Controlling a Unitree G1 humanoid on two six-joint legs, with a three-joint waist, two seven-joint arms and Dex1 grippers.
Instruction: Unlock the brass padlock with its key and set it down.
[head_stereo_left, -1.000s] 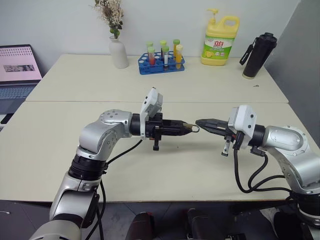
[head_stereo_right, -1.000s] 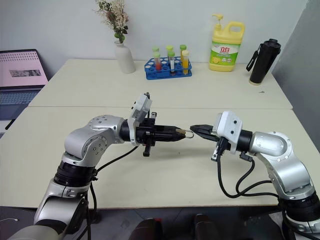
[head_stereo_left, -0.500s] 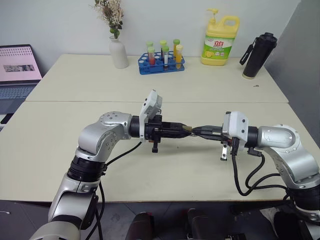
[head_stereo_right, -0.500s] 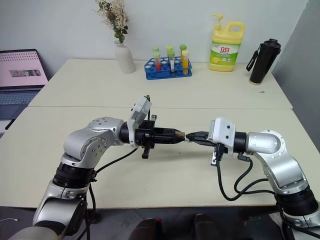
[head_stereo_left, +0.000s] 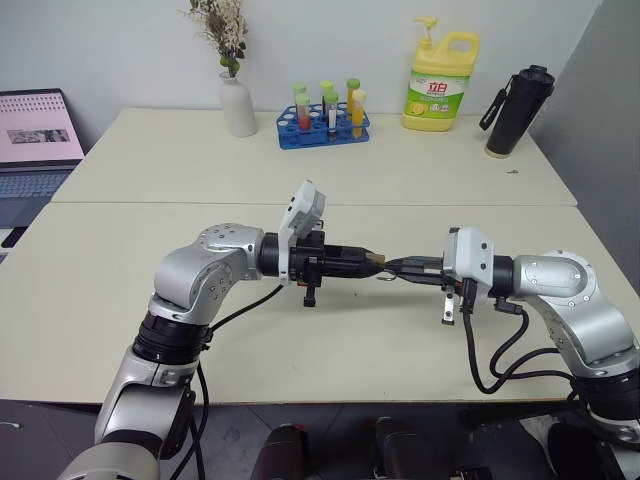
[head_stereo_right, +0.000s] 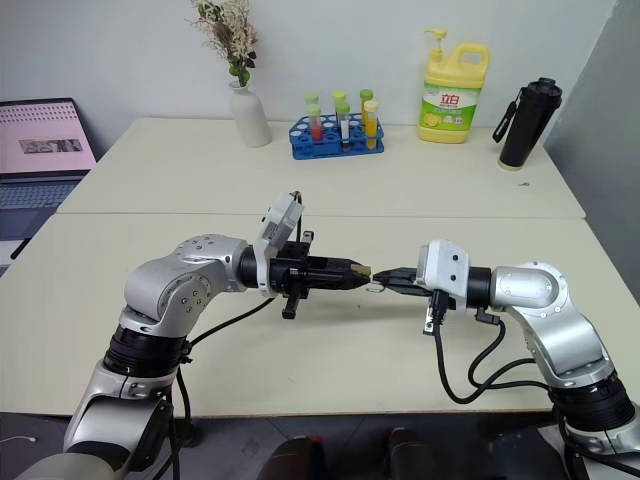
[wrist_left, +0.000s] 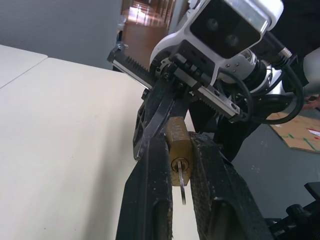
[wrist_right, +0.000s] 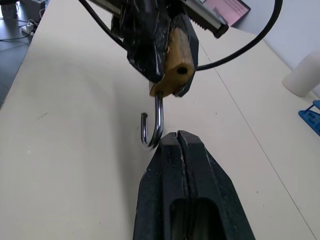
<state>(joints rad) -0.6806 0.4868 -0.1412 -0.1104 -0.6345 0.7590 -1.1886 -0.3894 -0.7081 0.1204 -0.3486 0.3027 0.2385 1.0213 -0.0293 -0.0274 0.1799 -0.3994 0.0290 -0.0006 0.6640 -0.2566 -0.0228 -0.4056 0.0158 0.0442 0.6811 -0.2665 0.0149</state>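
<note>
- The brass padlock (wrist_left: 179, 150) sits clamped between the two black fingers (wrist_left: 150, 200) of the left gripper (head_stereo_left: 372, 262), held in the air above the near table (head_stereo_left: 90, 300).
- The key (wrist_left: 181, 181) stands in the keyhole at the padlock's base, its shaft projecting back between the left fingers.
- The padlock's silver shackle (wrist_right: 152, 125) is swung free of the body, one leg still seated, the hooked end hanging loose.
- The right gripper (head_stereo_right: 384, 283) has its fingers pressed together with nothing between them; its tip lies just beside the curve of the shackle. Contact cannot be confirmed.
- The two grippers point at each other, meeting at the padlock.
- Beyond the padlock, on the far table: a blue rack (head_stereo_left: 322, 128) holding capped tubes (head_stereo_left: 303, 108) with red, yellow, orange and clear contents.
- To the robot's left of the rack, a white vase (head_stereo_left: 237, 103) holds dried flowers (head_stereo_left: 220, 25).
- To the rack's right, a yellow pump bottle (head_stereo_left: 440, 82) with a green label; further right, a black flask (head_stereo_left: 515, 110).
- A laptop (head_stereo_left: 35, 140) with a pink screen sits well to the left of the vase.
</note>
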